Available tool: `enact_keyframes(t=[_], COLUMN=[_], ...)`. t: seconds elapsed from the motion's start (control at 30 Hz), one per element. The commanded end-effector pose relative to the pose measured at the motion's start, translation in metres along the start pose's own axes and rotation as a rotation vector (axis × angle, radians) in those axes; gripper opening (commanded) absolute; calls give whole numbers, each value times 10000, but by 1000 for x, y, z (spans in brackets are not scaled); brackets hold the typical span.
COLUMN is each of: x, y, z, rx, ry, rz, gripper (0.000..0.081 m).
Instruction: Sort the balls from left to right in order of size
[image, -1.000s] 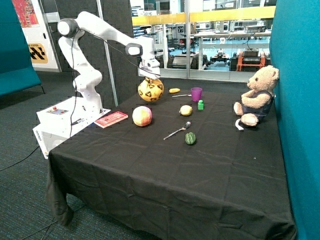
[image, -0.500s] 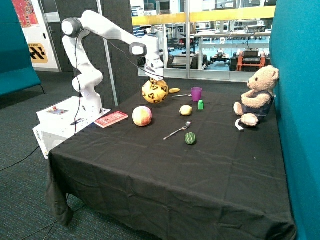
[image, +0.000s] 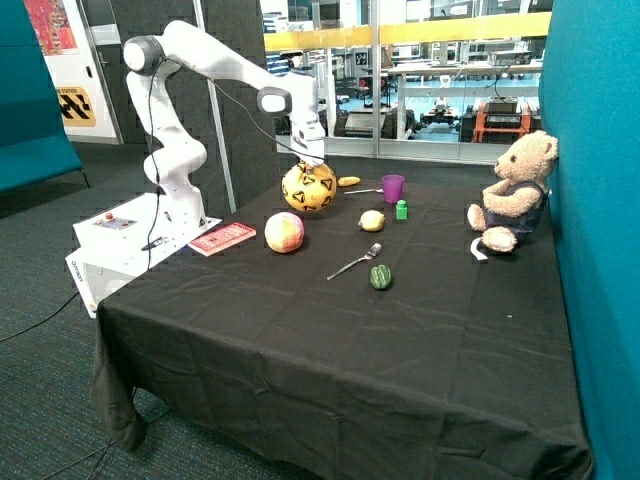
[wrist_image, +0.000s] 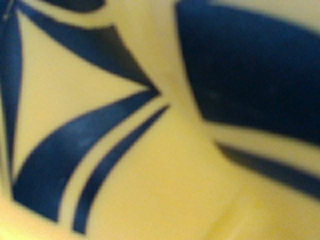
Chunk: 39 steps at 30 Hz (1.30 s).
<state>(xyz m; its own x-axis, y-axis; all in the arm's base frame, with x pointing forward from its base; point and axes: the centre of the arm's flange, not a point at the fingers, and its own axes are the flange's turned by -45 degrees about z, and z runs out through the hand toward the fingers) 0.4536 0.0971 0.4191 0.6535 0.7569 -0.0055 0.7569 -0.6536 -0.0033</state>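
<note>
Resting lower now: large ball (image: 308, 188), pincer (image: 312, 160) atop.

Large yellow ball (image: 308, 187): carried from near the table's back edge towards the purple cup (image: 393, 188), now slightly lower.
Gripper (image: 311, 162): moved along with it, still on top of the ball.

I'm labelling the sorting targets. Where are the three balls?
large yellow ball (image: 308, 189), outside view, middle of its patterned side.
pink-and-yellow ball (image: 284, 232), outside view, centre of its front.
small yellow ball (image: 372, 221), outside view, centre of its front.
</note>
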Motion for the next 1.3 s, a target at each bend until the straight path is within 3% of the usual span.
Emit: enact_keyframes(t=[0.0, 0.73, 0.9, 0.93, 1.0, 1.07, 1.2, 1.27], x=[-14, -25, -24, -23, -23, -23, -23, -23], y=[25, 29, 26, 26, 25, 26, 25, 25], z=[3, 16, 17, 18, 18, 18, 18, 18], rx=[-31, -30, -31, -31, -31, -31, -31, -31], ry=[56, 56, 56, 56, 56, 56, 56, 56], rz=[622, 782, 698, 690, 687, 683, 662, 660], gripper=[0, 0, 71, 116, 329, 467, 606, 601])
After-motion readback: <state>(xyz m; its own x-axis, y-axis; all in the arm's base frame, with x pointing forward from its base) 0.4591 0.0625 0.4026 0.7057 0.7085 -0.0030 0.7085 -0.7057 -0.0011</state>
